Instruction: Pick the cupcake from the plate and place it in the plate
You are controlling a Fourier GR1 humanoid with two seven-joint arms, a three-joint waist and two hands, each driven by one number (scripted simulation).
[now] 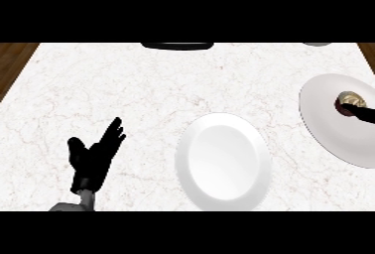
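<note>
Now cupcake (pixel 350 97) on plate (pixel 326 114), fingers (pixel 360 113) touching

- White marble-patterned counter top (pixel 147 89) with faint reddish veins
- Brown wooden floor strip (pixel 15 59) at left
- Flat black object (pixel 178 45) at the far edge
- Grey rounded object (pixel 317 43), partly cut off

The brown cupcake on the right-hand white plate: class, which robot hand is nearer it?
Right. The right hand touches the brown cupcake; the left hand rests open far across the counter.

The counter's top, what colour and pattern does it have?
White marble with faint reddish veins; the counter's top shows best in the head view.
</note>
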